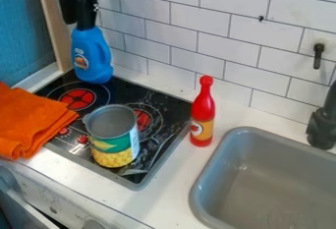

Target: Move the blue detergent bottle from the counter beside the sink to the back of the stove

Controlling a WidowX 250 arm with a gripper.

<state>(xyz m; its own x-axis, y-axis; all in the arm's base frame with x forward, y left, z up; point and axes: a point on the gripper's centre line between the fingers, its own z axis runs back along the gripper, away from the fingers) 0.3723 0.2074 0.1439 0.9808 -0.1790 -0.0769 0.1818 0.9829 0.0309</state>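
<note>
One black gripper (85, 22) has its fingers clamped on the top of a blue detergent bottle (92, 58) at the cooktop's (165, 100) back-left corner, behind an open corn can (114, 142) and near a folded orange cloth (29, 120).

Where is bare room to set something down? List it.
Free: the counter between stove and sink, nearer the camera than the red bottle; inside the sink. Crowded: the stove, with the can, blue bottle, and orange cloth over one edge.

Toy kitchen setup: printed stovetop (150, 166), gray sink basin (266, 174), black faucet (322, 127), white tile backsplash (210, 16), knobbed front panel (62, 201).
</note>
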